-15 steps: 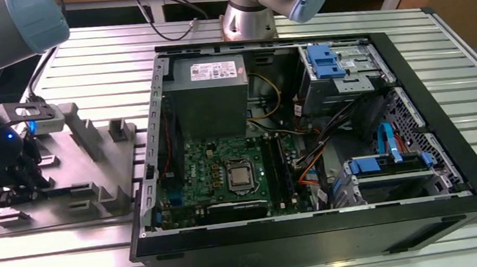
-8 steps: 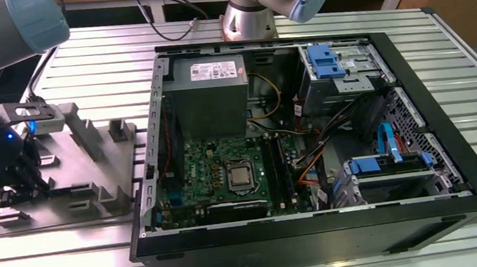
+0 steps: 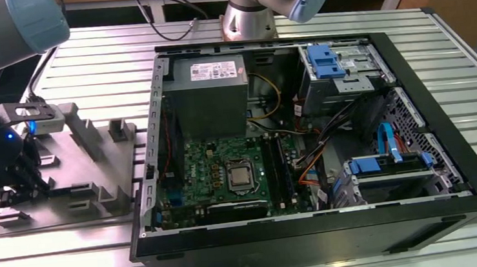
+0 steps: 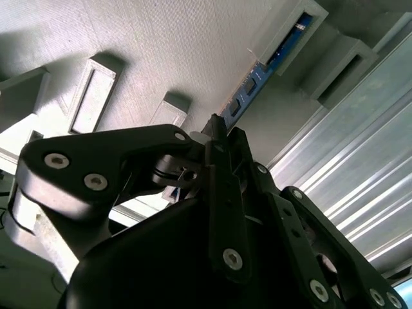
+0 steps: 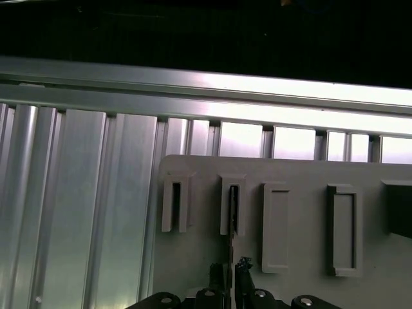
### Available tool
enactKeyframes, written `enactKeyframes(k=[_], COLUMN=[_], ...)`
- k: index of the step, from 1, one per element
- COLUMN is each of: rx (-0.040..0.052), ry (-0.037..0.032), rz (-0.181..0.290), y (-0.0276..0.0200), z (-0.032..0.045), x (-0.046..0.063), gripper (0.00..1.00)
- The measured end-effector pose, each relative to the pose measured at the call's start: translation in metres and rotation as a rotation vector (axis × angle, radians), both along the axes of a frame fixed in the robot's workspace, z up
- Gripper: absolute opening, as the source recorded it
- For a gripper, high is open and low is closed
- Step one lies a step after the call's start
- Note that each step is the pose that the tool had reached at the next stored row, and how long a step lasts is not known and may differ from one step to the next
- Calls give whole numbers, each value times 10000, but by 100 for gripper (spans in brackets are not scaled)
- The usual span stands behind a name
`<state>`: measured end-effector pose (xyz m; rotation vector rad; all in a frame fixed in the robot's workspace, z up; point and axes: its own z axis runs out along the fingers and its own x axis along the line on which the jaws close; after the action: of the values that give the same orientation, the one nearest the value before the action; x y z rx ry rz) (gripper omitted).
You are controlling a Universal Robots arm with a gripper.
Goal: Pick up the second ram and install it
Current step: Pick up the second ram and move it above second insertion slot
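Note:
My gripper stands low over the grey fixture plate at the exterior view's left. In the second wrist view the second ram, a thin blue-green stick with black chips, stands on edge in a slot of the plate, and its near end runs between my black fingers. In the first wrist view the second ram appears as a thin dark edge in its slot, leading down into the narrow gap of my gripper. The jaws are shut on the stick, which still sits in the fixture.
An open black computer case lies at the exterior view's right, with the green motherboard, a grey power supply and blue drive brackets inside. The fixture plate has several other raised slots. A ribbed aluminium table lies underneath.

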<state>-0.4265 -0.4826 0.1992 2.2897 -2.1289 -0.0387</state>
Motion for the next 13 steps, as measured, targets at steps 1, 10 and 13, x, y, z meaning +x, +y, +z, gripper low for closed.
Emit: enactKeyframes(k=[1,10,13], rx=[-3,-27,-29], ry=[0,0,3], rz=[0,0,-204], y=[0,0,0], z=[0,0,-1], x=[0,0,0], gripper=[22,13,13])
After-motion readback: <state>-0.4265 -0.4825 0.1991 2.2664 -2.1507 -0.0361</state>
